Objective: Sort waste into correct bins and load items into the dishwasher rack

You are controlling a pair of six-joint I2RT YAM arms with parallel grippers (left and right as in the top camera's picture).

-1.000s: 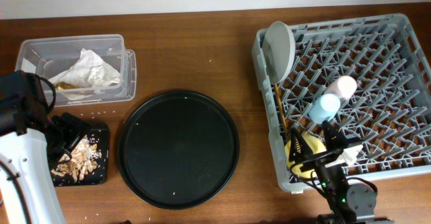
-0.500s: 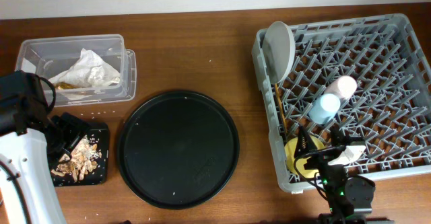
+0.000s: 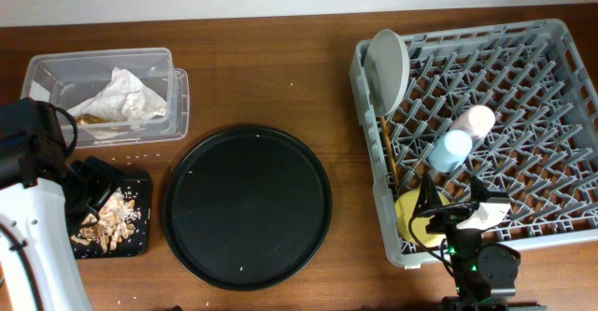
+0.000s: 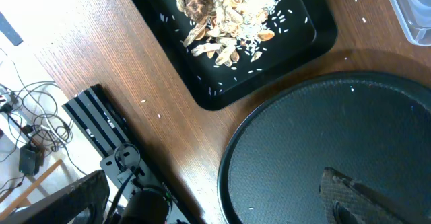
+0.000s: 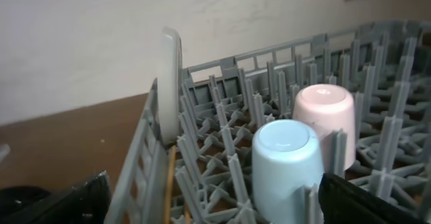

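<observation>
Judged at the closing step. Held right claw [image 3: 455, 216] spread wide, empty, just over yellow bowl [image 3: 411, 213] inside dishwasher rack [image 3: 551, 115], with light-blue cup [image 5: 286, 160], pink cup [image 5: 326, 116] and plate [image 5: 170, 83] ahead of it. Held left claw [image 3: 89, 185] spread too, gripping nothing, by shallow black tray [image 4: 316, 35] of food scraps [image 4: 222, 15], napkin [image 3: 121, 96] in clear box [image 3: 56, 68] beyond. Needed, probably, only lifting both claws clear

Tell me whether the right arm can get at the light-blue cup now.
Probably yes: the right gripper stands open near the light-blue cup with nothing between, though the pink cup close beside it crowds a grasp.
</observation>
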